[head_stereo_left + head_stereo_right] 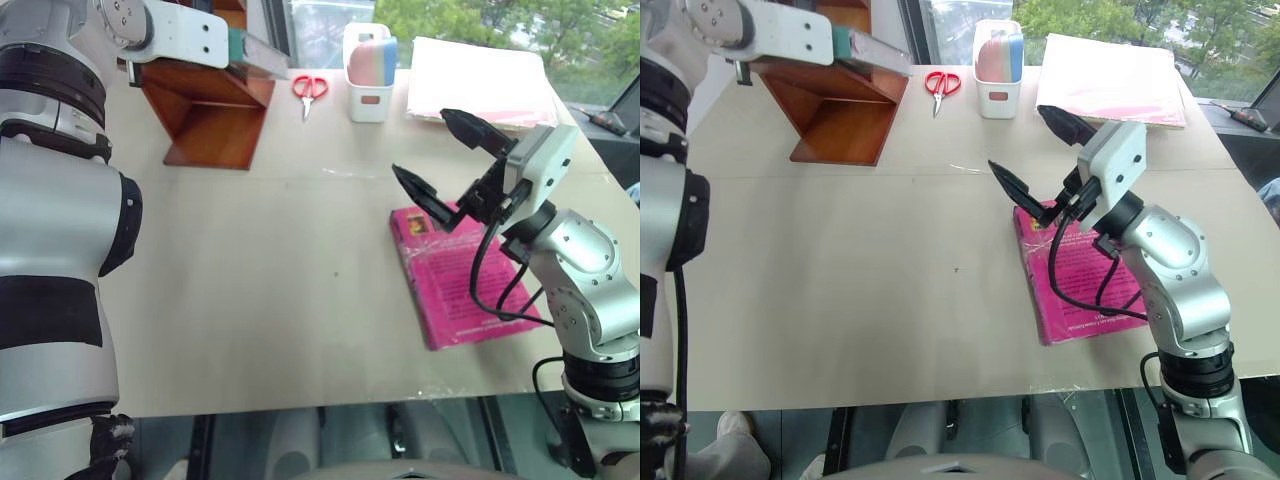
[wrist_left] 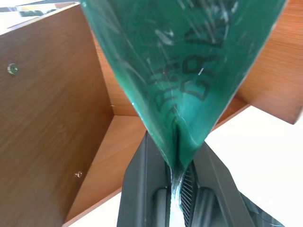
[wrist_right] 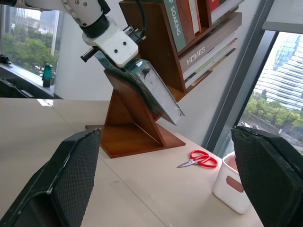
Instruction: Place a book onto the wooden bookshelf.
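So we've got the left gripper (image 3: 124,56) pinching the teal-green book (image 3: 151,92) on the wooden bookshelf's (image 3: 137,127) sloped board, right gripper (image 1: 455,160) spread wide away from it, over the table (image 1: 280,290).

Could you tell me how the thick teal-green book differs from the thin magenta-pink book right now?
The thick teal-green book is gripped by the left gripper and tilted over the reddish-brown wooden bookshelf; the thin magenta-pink book lies flat on the table, under the open right gripper. The teal one looks thicker. Both have printed covers.
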